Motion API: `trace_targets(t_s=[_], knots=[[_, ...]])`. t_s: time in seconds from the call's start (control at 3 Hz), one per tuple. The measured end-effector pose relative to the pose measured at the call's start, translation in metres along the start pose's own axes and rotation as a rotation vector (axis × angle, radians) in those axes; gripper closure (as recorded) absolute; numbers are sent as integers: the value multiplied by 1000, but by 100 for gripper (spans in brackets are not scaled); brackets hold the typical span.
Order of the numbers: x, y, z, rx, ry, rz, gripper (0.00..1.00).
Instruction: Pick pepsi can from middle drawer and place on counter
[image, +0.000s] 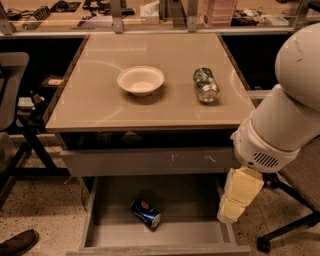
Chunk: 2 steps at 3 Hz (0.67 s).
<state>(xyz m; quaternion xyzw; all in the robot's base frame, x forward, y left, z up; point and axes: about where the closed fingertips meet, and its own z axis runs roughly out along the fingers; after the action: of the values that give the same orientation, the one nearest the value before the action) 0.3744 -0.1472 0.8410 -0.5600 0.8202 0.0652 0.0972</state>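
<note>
I see the pepsi can (146, 213) — blue, with its round logo showing — lying on its side at an angle on the grey floor of the middle drawer (200, 234), left of centre. The drawer stands pulled open below the counter (100, 107), a glossy beige top. My gripper (239, 196) hangs by the drawer's right wall, apart from the can.

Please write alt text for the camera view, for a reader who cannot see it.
A blue pepsi can lies on its side in the open middle drawer; the robot's tool hangs by the drawer's right wall, apart from the can. The counter above holds a white bowl and a green and silver can lying down.
</note>
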Motion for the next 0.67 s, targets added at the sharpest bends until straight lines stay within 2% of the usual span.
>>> trace_targets(t_s=[0.33,0.67], knots=[[-1,7,42,-30,-5,37,0],[-4,7,91,-14,-12,99,0]])
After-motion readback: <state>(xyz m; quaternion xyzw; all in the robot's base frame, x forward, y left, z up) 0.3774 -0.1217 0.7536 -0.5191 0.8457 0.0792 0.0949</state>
